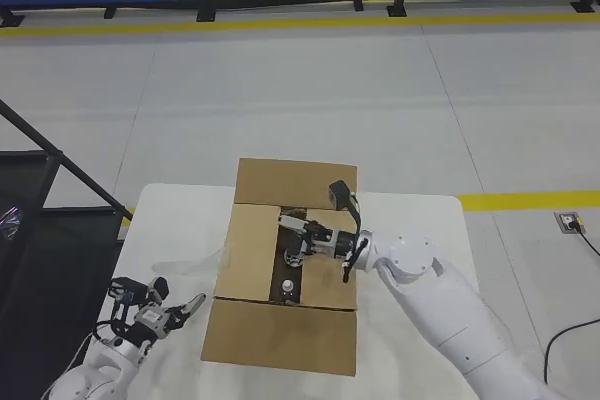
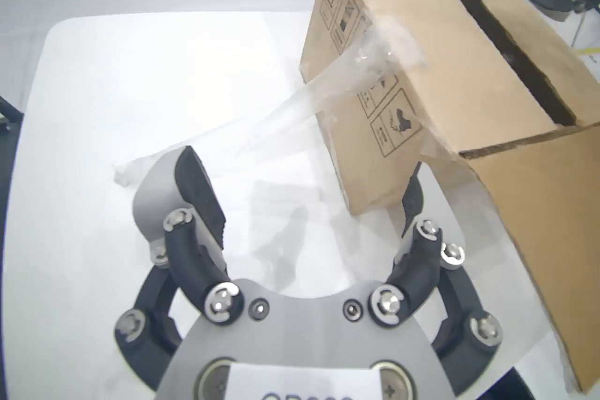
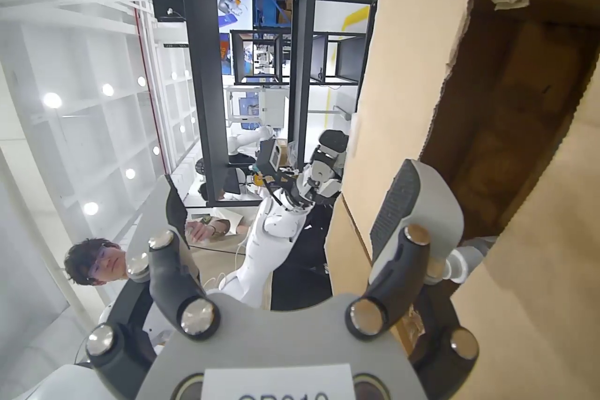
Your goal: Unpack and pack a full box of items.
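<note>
— Cardboard box [image 1: 252, 262]?
— In the middle of the white table [image 1: 420, 225], flaps open, a white bottle [image 1: 287, 290] inside.
— Right gripper [image 3: 286, 186]?
— At the box opening, fingers spread wide, holding nothing.
— Left gripper [image 2: 300, 167]?
— Low above the table, just beside the box, also wide and empty.

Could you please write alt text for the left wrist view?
The left tool, open and empty, hovers over the white table beside an open cardboard box. A strip of clear plastic film trails from the box's side onto the table.
</note>
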